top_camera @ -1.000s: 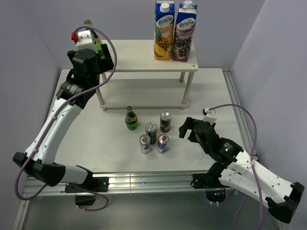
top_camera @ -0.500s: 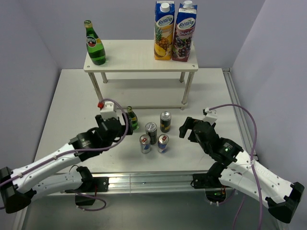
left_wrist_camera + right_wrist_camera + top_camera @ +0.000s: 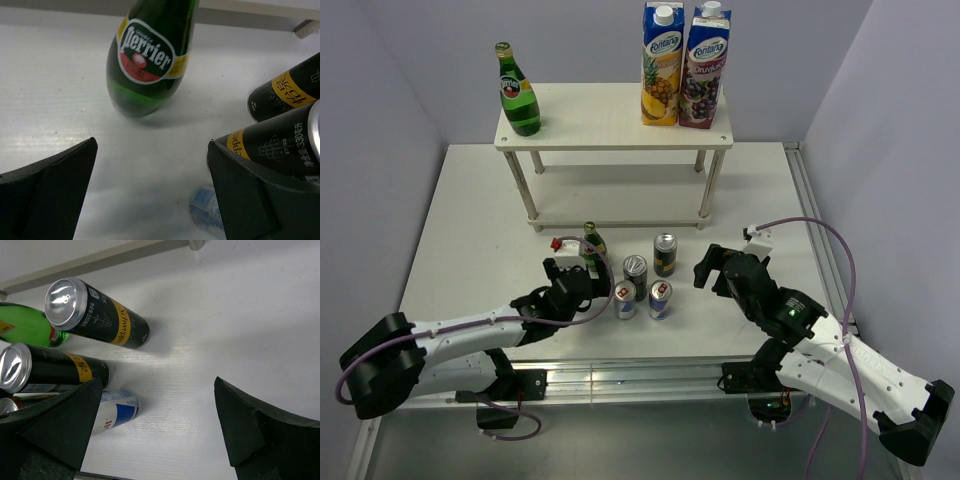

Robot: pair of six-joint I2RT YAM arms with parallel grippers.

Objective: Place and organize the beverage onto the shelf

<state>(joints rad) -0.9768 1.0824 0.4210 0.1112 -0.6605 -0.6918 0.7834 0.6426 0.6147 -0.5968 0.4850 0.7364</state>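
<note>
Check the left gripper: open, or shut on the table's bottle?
Open: the left gripper has its fingers wide apart, with the green bottle upright ahead, untouched.

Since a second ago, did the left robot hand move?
Yes. The left gripper came down from the shelf's top-left corner to the table, and now sits just near-side of the green bottle standing before the shelf.

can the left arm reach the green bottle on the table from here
Probably yes: the left gripper is open, the green bottle stands just ahead, though dark cans crowd one finger.
</note>
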